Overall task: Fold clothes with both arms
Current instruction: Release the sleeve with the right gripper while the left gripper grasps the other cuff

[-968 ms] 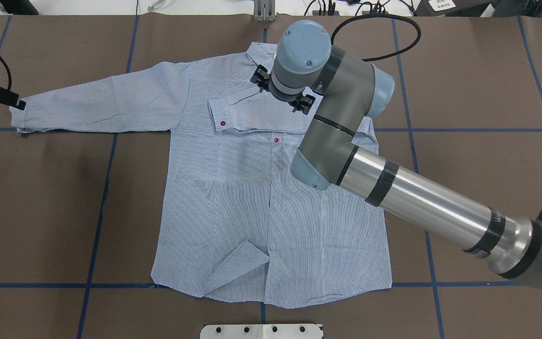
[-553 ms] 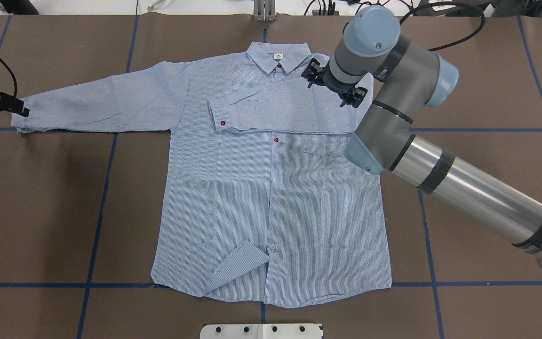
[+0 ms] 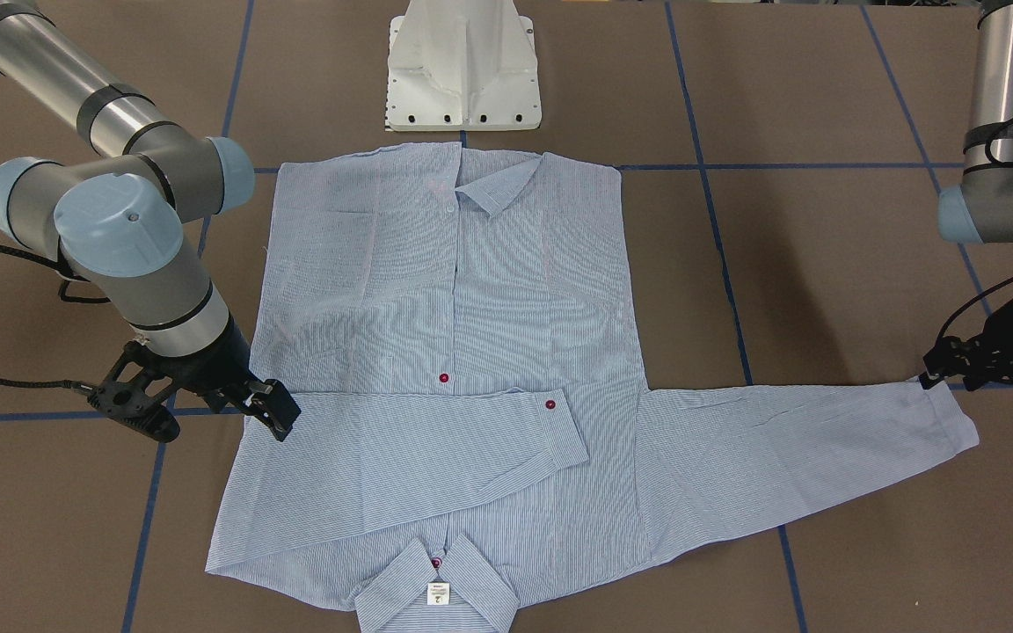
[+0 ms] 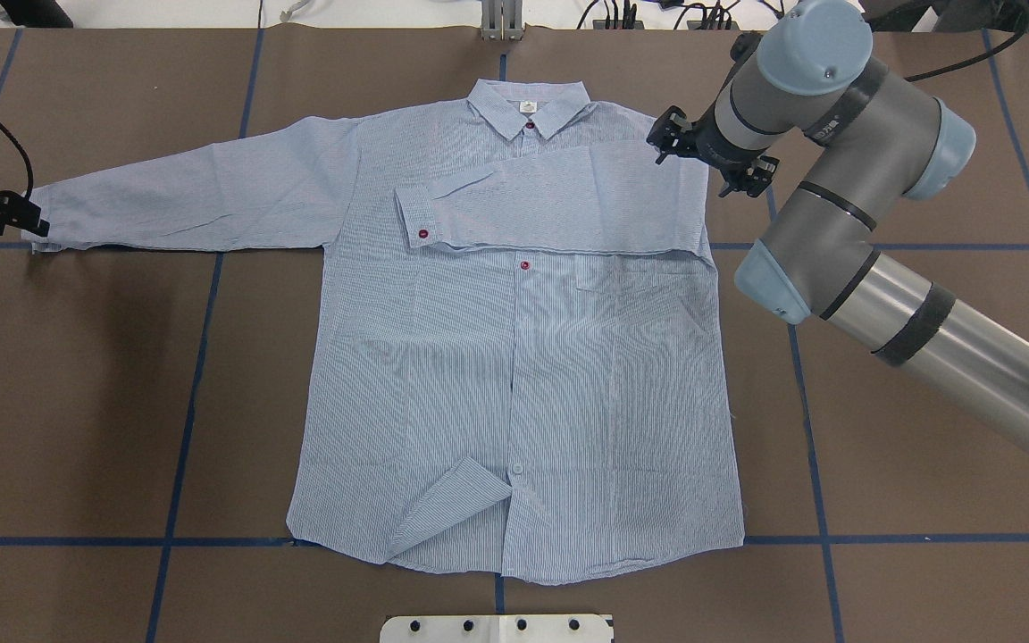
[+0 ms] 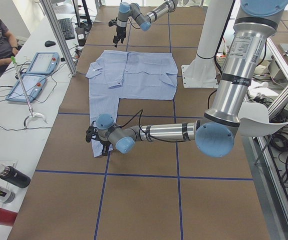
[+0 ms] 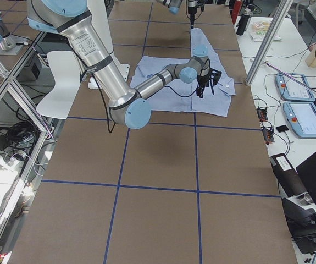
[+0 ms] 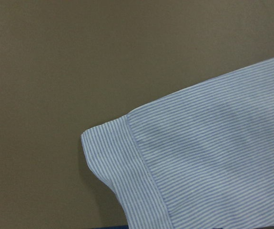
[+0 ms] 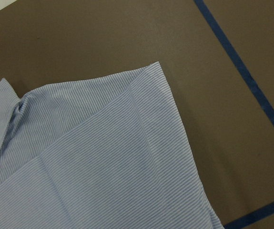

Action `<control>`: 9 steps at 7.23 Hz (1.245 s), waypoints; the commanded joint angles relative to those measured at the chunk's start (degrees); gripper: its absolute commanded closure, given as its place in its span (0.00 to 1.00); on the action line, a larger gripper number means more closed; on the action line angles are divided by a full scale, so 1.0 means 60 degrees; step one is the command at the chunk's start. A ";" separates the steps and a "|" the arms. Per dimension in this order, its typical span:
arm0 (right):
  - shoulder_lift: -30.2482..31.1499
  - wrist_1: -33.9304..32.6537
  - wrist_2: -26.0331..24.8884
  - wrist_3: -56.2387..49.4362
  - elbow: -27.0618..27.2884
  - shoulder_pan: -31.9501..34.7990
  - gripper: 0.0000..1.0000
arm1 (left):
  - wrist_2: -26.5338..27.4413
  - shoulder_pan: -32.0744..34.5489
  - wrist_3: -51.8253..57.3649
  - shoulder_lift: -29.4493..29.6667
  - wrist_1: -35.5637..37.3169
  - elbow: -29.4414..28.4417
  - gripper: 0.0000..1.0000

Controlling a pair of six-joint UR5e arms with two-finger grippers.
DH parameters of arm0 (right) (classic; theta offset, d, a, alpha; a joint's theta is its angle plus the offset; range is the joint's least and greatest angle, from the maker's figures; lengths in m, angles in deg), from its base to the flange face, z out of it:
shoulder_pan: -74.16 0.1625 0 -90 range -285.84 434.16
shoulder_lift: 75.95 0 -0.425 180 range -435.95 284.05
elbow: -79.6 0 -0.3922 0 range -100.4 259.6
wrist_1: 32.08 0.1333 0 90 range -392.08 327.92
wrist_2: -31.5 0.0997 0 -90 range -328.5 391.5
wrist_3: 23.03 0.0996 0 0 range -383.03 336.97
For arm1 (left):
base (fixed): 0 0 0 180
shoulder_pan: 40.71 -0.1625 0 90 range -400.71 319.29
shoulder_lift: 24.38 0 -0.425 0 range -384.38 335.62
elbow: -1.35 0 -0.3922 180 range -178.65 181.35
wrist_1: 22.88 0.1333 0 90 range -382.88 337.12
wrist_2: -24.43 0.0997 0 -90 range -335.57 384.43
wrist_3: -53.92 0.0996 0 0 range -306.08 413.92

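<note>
Shirt (image 4: pixel 514 375) is lying flat on the brown table (image 4: pixel 925 446), buttons up and collar away from the robot. One sleeve (image 4: pixel 559 201) is lying folded across the chest; the other sleeve (image 4: pixel 193 196) is stretching out to the robot's left.

Right gripper (image 4: pixel 707 162) is hovering at the shirt's shoulder edge, jaws spread wide and gripping nothing.

Left gripper (image 4: pixel 28 221) is sitting at the outstretched sleeve's cuff (image 7: pixel 122 162); it is not gripping the cuff yet.
</note>
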 commanded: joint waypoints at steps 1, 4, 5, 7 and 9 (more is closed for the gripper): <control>0.0153 0.0002 -0.0080 -0.0016 0.0131 0.0054 0.01 | -0.0003 -0.0027 0.0031 0.0131 -0.0088 -0.0285 0.36; 0.0124 0.0002 -0.0125 -0.0045 0.0117 0.0039 0.01 | 0.0011 -0.0042 0.0002 0.0175 -0.0147 -0.0346 0.78; 0.0124 0.0002 -0.0125 -0.0045 0.0132 0.0025 0.01 | 0.0012 -0.0042 0.0002 0.0190 -0.0132 -0.0331 1.00; 0.0124 0.0002 -0.0110 -0.0060 0.0117 0.0053 0.01 | -0.0511 -0.0027 -0.0028 0.0234 -0.0002 0.0395 1.00; 0.0197 0.0016 0.0051 -0.0641 0.0146 0.0316 0.01 | -0.0751 0.0163 -0.0042 0.1148 0.2182 0.2501 1.00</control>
